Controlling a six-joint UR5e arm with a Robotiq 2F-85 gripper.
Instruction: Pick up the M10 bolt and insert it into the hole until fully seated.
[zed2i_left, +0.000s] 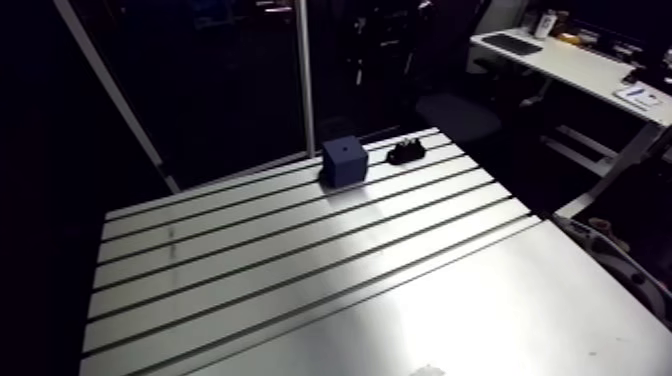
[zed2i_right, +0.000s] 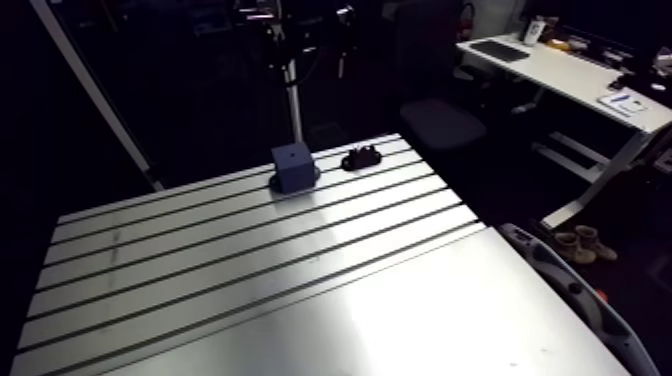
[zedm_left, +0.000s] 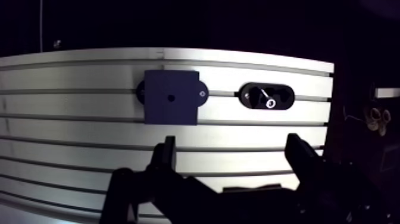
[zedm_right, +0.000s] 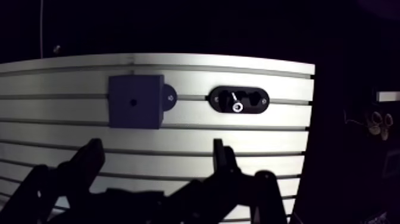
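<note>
So the gripper (zedm_left: 231, 149) hangs with jaws spread wide and empty, the M10 bolt (zedm_left: 269, 102) sits in its black cradle (zedm_left: 247, 95) near the far edge of the table (zedm_left: 71, 134) just beside the blue block (zedm_left: 161, 110), and I'd centre over it squarely before closing

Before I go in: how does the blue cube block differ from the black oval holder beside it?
The dark blue cube block is square-topped; the black oval holder is rounded and elongated. In the arm view the block stands clearly taller than the low holder. The block's top shows one small empty hole, while the holder cradles the silvery bolt. Both sit side by side, apart, on the slotted aluminium table.
</note>
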